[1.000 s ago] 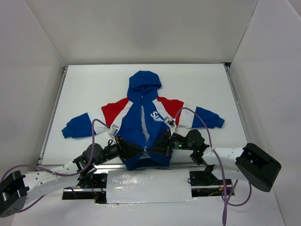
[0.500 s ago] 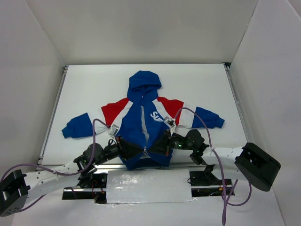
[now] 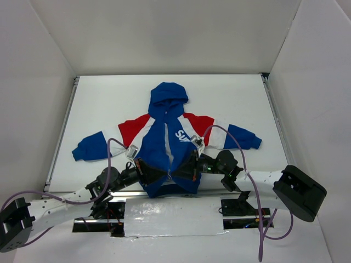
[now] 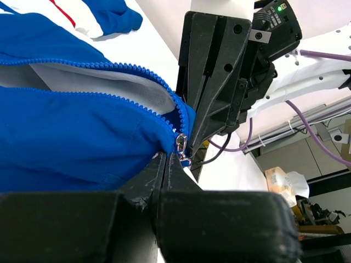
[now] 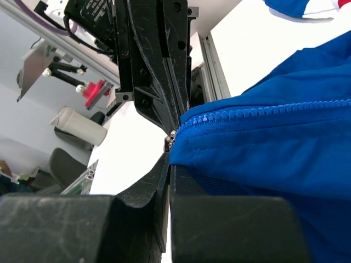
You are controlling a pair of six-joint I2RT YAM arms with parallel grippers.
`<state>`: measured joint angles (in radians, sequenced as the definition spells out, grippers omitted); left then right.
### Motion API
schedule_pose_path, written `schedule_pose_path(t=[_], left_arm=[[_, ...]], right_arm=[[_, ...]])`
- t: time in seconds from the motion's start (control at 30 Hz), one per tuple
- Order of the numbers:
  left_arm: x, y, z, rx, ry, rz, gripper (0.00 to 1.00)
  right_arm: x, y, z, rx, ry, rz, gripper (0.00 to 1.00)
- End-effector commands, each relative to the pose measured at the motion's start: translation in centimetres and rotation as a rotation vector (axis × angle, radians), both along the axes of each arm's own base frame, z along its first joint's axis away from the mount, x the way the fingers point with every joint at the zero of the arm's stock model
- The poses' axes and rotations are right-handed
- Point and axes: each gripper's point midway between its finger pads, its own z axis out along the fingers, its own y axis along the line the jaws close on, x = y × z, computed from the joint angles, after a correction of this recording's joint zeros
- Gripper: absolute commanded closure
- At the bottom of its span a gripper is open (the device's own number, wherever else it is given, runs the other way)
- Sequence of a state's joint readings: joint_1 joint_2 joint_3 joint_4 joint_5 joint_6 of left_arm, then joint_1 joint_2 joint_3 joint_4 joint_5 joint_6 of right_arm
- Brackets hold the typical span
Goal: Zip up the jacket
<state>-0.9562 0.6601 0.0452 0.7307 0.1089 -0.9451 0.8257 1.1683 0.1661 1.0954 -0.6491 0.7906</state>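
Observation:
The jacket [image 3: 159, 143], blue with red shoulders, lies flat on the white table [image 3: 230, 98], hood away from the arms. Both grippers meet at its bottom hem. My left gripper [image 3: 165, 175] [image 4: 166, 159] is shut, its tips at the small silver zipper pull [image 4: 181, 146] at the foot of the zipper. Above the pull the two rows of zipper teeth [image 4: 109, 82] lie apart over white lining. My right gripper [image 3: 177, 173] [image 5: 169, 160] is shut on the blue hem [image 5: 219, 159] just beside the zipper's lower end, facing the left one.
The sleeves [image 3: 90, 147] [image 3: 244, 139] spread left and right. A metal rail [image 3: 60, 131] runs along the table's left side, and white walls enclose it. Purple cables [image 3: 225, 134] loop over both arms above the jacket's lower half.
The left gripper's jaws have closed at the zipper pull. The arms and the jacket have hardly shifted in the top view.

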Motion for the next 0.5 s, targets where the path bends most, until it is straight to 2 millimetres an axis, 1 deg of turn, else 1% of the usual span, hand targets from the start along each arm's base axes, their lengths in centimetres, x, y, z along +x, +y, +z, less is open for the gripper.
schedule_pose_path(t=[0.0,0.03,0.07,0.13,0.17,0.2,0.23,0.27,0.3,0.47], left_arm=[[-0.2,-0.3,1.5,-0.038,-0.051,-0.018,1.00],[-0.3,-0.3,1.6,-0.047,-0.054,-0.023,1.00],[-0.3,-0.2,1.4,-0.045,-0.053,-0.024,1.00],[-0.5,-0.2,1.3,-0.045,-0.054,-0.033,1.00],[-0.6,-0.2,1.2,-0.044,-0.056,-0.035,1.00],[-0.7,-0.2,1.2,-0.042,-0.060,-0.041,1.00],[-0.8,-0.2,1.1,-0.044,-0.060,-0.045,1.00],[-0.9,-0.2,0.9,-0.042,-0.059,-0.051,1.00],[-0.9,-0.1,0.8,-0.039,-0.055,-0.052,1.00],[-1.6,0.3,-0.1,-0.053,-0.046,-0.070,1.00]], right_arm=[[1.7,0.7,3.9,0.100,-0.046,-0.057,1.00],[2.0,0.7,3.7,0.094,-0.023,-0.074,1.00],[2.9,0.8,4.0,0.095,-0.006,-0.118,1.00],[3.8,0.8,3.5,0.068,0.043,-0.167,1.00],[4.3,0.9,3.6,0.070,0.061,-0.192,1.00],[5.3,0.7,3.6,0.070,0.084,-0.250,1.00],[5.8,0.6,3.3,0.058,0.124,-0.280,1.00],[6.3,0.6,3.5,0.060,0.139,-0.305,1.00],[7.1,0.3,3.4,0.051,0.168,-0.360,1.00],[8.3,-0.2,4.5,0.064,0.150,-0.431,1.00]])
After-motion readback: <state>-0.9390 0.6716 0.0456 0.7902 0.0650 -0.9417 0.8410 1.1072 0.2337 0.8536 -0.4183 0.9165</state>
